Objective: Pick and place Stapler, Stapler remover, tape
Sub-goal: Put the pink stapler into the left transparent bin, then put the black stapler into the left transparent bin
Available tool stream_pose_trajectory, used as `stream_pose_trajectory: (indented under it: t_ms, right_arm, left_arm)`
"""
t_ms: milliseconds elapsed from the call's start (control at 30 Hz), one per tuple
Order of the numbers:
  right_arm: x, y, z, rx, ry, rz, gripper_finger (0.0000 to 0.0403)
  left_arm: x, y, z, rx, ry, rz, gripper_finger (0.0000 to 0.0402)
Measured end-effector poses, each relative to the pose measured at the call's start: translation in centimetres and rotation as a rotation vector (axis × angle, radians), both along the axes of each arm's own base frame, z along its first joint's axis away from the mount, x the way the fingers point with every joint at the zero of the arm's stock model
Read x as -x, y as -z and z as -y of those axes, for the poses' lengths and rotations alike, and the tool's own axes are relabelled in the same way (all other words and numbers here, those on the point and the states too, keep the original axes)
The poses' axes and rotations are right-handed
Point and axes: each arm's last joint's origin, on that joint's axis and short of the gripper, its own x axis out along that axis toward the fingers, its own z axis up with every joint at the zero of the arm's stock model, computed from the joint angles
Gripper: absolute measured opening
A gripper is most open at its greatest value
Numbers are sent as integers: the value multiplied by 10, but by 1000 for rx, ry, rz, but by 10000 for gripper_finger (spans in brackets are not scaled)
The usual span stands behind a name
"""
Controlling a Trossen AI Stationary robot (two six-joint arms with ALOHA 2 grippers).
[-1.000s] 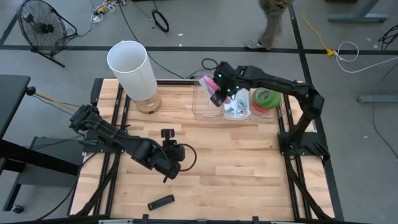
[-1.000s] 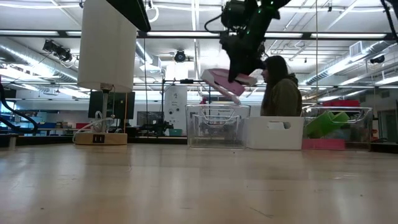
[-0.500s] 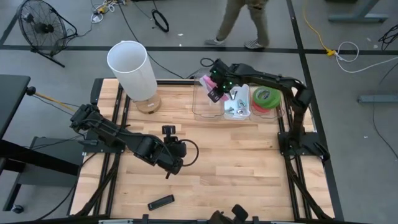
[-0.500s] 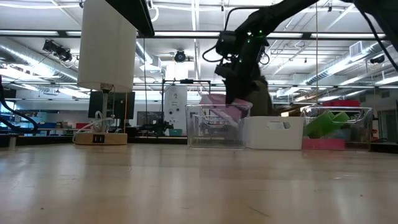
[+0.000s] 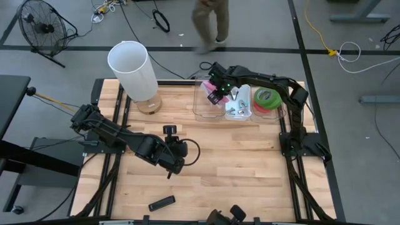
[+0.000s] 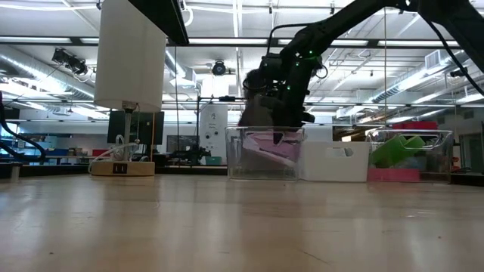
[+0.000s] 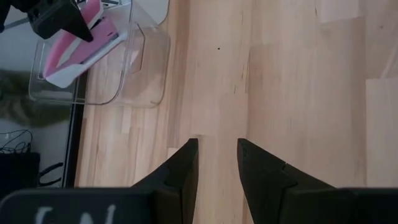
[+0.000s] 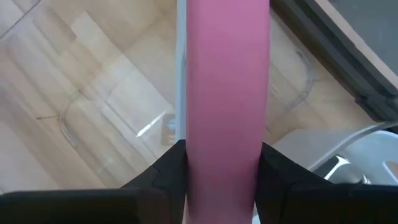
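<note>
Now right claw clamps pink stapler, apparently inside clear bin

Both arms are dark, nearly black, built of chunky jointed segments on black frame bases at the table's sides. The left arm carries a looping black cable near its wrist. The right arm shows small green indicator lights near its wrist. The left gripper has two matte black, wedge-shaped fingers; a pale, blurred marking shows on the wrist body.
</note>
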Motion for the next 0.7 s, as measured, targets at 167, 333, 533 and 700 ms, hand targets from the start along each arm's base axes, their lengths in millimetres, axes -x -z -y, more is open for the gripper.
stream_pose_trajectory:
  t_ms: [167,333,533,700]
  right_arm:
    - [-1,-1,0,-9,-12,27,133]
    - [-1,-1,0,4,-5,23,225]
    - [-6,-3,0,21,-9,66,247]
    - [-11,-8,1,56,-18,125,215]
  left_arm:
    - [0,0,0,3,1,-1,115]
    - [0,0,0,3,0,-1,115]
    - [0,0,0,4,-1,0,115]
    - [0,0,0,4,-1,0,115]
